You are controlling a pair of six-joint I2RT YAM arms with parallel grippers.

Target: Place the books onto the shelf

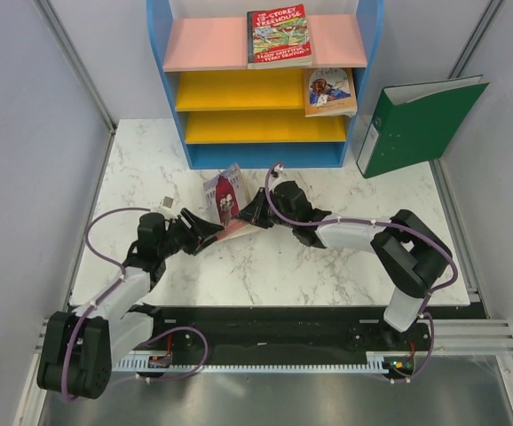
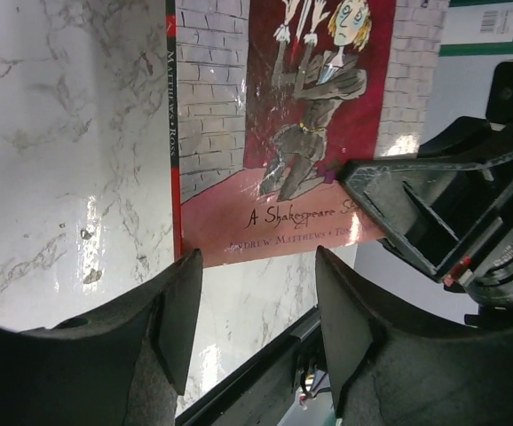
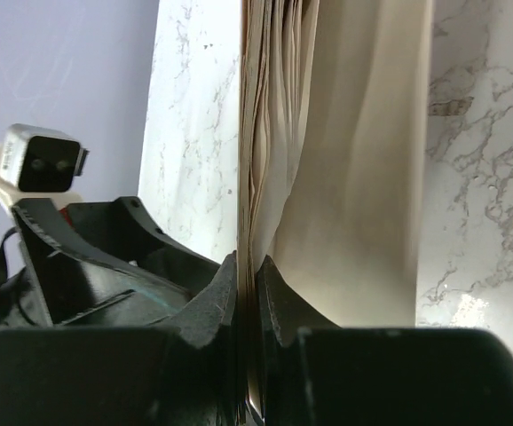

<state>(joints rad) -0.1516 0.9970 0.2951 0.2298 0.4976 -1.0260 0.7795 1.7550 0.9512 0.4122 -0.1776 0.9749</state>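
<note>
Marble table (image 1: 150, 169), blue shelf (image 1: 159, 53) at its far edge. Green binder (image 1: 416, 124) propped at the far right corner. On the pink top board, a red-green book (image 1: 279, 35); on the yellow board below, right end, an orange book (image 1: 330, 90). Mid-table, a maroon book (image 1: 224, 197) tilted up, pinched at its near edge by the right gripper (image 1: 255, 213). Left gripper (image 1: 205, 232) spread, just beside that book.

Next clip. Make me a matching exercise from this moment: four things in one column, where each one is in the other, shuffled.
1 Storey Treehouse book
2 tan illustrated book
3 Shakespeare book
4 green binder

A gripped by the right pincer
B on the pink top board
C standing right of the shelf
D on the upper yellow board

Pairs: 1-B, 2-D, 3-A, 4-C
</note>
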